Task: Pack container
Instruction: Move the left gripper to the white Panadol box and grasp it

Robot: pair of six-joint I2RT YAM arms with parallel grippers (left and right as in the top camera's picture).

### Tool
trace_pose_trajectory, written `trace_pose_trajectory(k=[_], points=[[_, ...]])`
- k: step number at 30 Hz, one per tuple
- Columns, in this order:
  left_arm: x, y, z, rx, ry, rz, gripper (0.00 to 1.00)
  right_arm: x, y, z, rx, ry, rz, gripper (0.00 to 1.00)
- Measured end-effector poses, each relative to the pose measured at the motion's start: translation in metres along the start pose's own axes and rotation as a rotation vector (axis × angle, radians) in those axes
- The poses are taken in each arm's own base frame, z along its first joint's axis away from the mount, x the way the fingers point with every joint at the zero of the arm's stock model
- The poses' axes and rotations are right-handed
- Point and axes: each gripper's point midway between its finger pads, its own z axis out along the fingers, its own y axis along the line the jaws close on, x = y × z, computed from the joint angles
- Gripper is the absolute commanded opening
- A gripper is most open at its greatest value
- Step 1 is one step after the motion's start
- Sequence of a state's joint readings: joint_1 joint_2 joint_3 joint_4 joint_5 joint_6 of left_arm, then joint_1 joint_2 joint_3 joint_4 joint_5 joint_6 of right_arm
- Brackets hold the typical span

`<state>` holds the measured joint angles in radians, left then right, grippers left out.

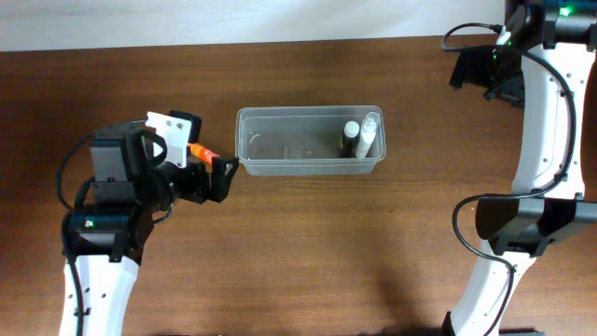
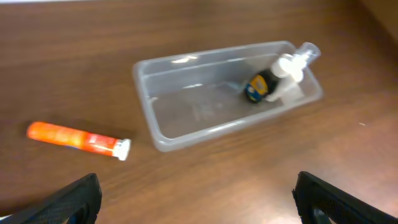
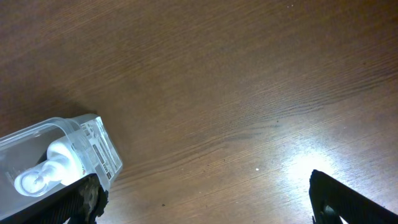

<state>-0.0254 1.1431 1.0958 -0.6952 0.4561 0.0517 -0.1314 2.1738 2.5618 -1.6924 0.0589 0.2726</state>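
Observation:
The clear plastic container (image 1: 298,159) lies lengthwise at mid-table. At its right end are a dark bottle with a white cap (image 1: 350,138) and a white pump bottle (image 1: 370,135). In the left wrist view the container (image 2: 180,124) lies ahead with the dark bottle (image 2: 258,87) and white bottle (image 2: 289,71) inside. An orange tube (image 2: 74,138) lies on the table left of it. My left gripper (image 1: 215,180) hangs open just left of the container, above the orange tube (image 1: 201,151). My right gripper (image 1: 485,82) is open at the far right back. The right wrist view shows the container's labelled corner (image 3: 99,146).
The brown wooden table (image 1: 308,252) runs to a pale wall edge at the back. The right arm's base and cable (image 1: 522,219) stand at the right side, and the left arm's body (image 1: 107,215) at the left.

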Motion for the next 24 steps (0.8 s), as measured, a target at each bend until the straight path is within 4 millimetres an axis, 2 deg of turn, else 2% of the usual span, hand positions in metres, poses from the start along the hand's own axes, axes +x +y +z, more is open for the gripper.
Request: trace_pose_trajectory(k=[5,8,11,15,19,24], points=[[-0.002,-0.008,0.002,0.054,-0.008,0.002,0.99,0.000,0.000,0.000,0.000,0.000,0.000,0.98],[-0.007,-0.001,0.002,0.015,-0.025,-0.030,0.99,0.000,0.000,0.000,0.000,0.000,0.000,0.98],[-0.003,0.027,0.004,-0.138,-0.017,-0.197,0.99,0.000,0.000,0.000,0.000,0.000,0.000,0.98],[0.011,0.083,0.009,-0.383,-0.023,-0.526,0.99,0.000,0.000,0.000,0.000,0.000,0.000,0.98],[0.026,0.125,0.021,-0.508,-0.023,-0.722,0.99,0.000,0.000,0.000,0.000,0.000,0.000,0.98],[0.059,0.169,0.043,-0.616,0.077,-0.899,0.99,0.000,0.000,0.000,0.000,0.000,0.000,0.98]])
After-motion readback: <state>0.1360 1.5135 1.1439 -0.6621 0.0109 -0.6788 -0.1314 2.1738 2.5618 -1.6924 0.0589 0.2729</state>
